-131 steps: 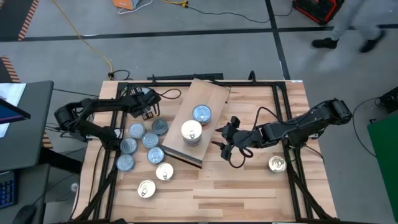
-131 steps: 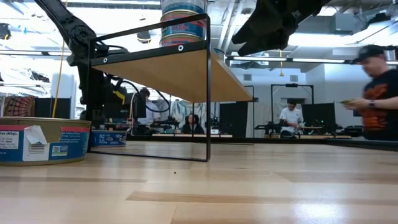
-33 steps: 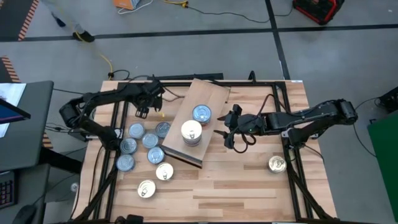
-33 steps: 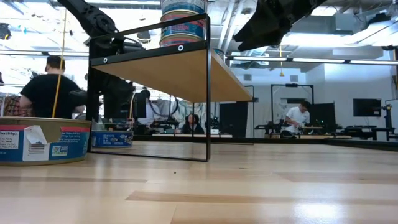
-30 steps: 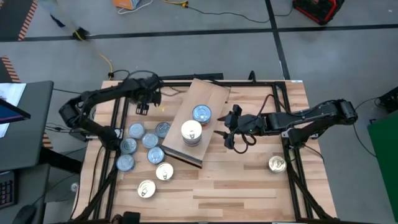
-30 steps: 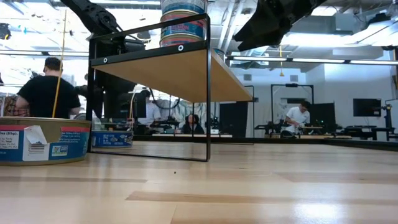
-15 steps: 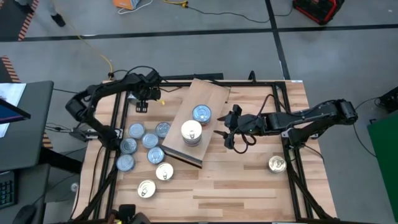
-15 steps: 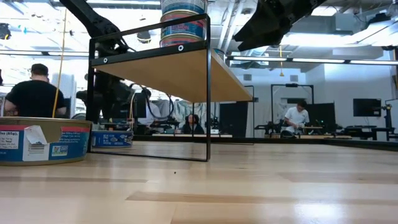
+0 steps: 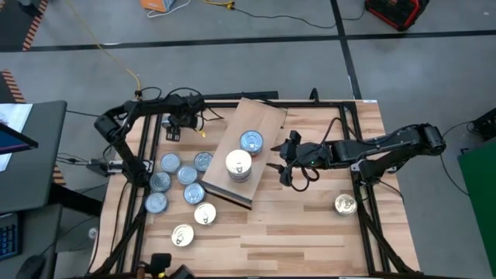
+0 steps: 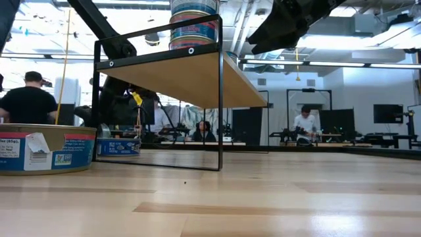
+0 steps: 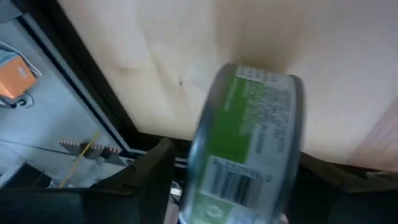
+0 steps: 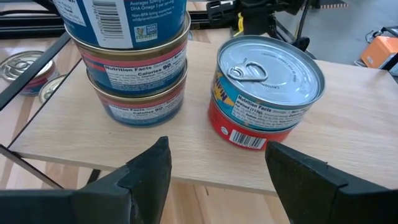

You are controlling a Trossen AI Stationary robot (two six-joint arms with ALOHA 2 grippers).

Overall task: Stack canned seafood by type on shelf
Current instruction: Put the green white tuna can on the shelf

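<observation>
The shelf (image 9: 252, 124) is a light-wood board standing left of the table's middle. On it are a stack of three blue-labelled cans (image 12: 134, 62) and, beside it, a stack of two cans, the upper with a pull-tab top (image 12: 267, 99). My left gripper (image 9: 177, 125) is at the table's far left corner, closing on a green-labelled can (image 11: 249, 149). To the right of the shelf hovers my right gripper (image 12: 217, 186), open, with nothing between its fingers. Several more cans (image 9: 186, 175) lie flat on the table left of the shelf. My left gripper has the green-labelled can between its two fingers, one finger (image 11: 152, 177) at each flat face. The can is turned on edge, its labelled side wall (image 11: 239, 162) toward the wrist camera. The fingers slant down from above. Any contact is hidden behind the can's rim.
One can (image 9: 345, 204) stands alone at the table's right. A near can (image 10: 46, 148) fills the low view's left. Black frame bars (image 9: 364, 194) run along the table's sides. People stand in the room beyond the table.
My left gripper has turned and shifted slightly sideways at the far left corner. My right gripper has moved slightly up and sideways.
</observation>
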